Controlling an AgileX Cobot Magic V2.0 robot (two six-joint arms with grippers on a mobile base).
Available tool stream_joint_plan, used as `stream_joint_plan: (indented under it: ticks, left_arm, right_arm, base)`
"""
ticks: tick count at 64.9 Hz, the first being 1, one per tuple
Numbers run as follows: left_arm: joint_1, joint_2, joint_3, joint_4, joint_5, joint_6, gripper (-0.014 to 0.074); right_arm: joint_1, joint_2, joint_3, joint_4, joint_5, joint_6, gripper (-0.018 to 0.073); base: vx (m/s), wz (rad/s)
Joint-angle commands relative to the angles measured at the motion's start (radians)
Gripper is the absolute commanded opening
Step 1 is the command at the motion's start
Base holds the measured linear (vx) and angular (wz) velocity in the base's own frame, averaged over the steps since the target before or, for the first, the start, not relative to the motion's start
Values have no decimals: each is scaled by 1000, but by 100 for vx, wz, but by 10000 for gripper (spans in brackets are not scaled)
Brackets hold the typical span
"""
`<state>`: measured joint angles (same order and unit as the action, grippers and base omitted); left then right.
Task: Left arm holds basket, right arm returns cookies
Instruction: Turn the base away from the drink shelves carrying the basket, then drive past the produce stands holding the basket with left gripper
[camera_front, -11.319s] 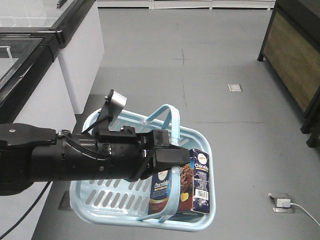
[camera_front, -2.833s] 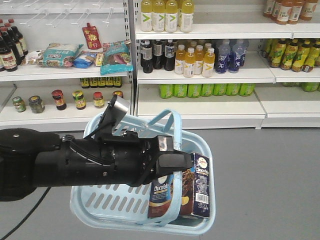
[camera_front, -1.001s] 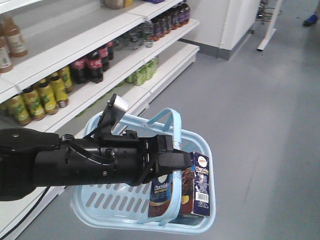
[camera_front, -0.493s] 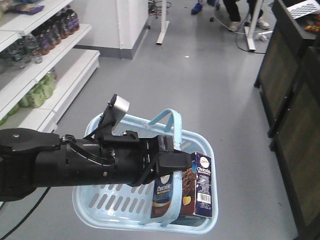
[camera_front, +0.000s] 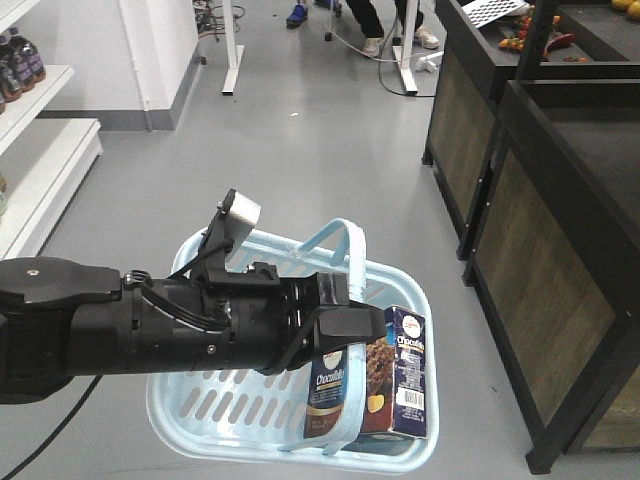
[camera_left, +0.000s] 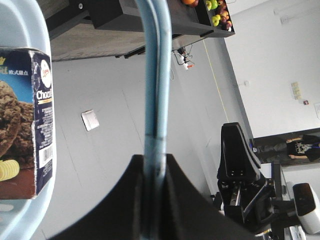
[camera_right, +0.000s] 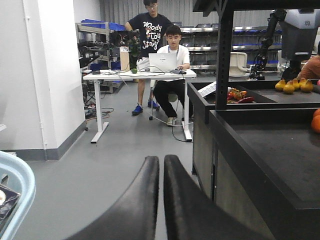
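Grey floor (camera_front: 300, 150) fills the front view, with black display stands (camera_front: 560, 200) along the right and a white shelf (camera_front: 40, 150) at the left edge. The left arm (camera_front: 120, 335), thick, black and cabled, reaches in from the left over the basket (camera_front: 190, 420), which hangs above the floor. The basket is light blue plastic with slotted sides and two hoop handles.

The cookies (camera_front: 395, 375) stand upright inside the basket, against its right-hand end. The box is tall and dark navy, with brown chocolate cookies pictured on the front and a white barcode on the side.

The front view hides the grasp behind the left gripper (camera_front: 340, 320). The left wrist view shows it: the jaws are clenched on the basket's handle (camera_left: 156, 75), which runs straight up between them. The box's printed side shows at that view's left edge.

The right wrist view shows the right gripper (camera_right: 161, 162). Its jaws are pressed together with nothing between them, held in the air well apart from the cookies. The basket's rim just shows at the lower left. Beyond are two people (camera_right: 170, 55) at a white surface (camera_right: 135, 75) and fruit (camera_right: 287, 87) on a black stand.

A small grey plate (camera_front: 241, 210) sticks up from the left arm's wrist.
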<state>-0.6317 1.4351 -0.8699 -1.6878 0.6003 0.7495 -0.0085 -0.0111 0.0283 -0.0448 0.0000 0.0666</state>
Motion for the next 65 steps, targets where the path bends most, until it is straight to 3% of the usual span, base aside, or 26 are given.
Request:
stream_joint_plan:
  ticks: [1, 65]
  left_arm:
    - [-5, -45, -29, -84, 42, 16, -6]
    - [-5, -45, -29, -84, 42, 16, -6]
  right_arm:
    - [-1, -13, 18, -8, -76, -5, -11]
    - [-1, -13, 18, -8, -76, -5, -11]
  base:
    - [10, -17]
    - [24, -1]
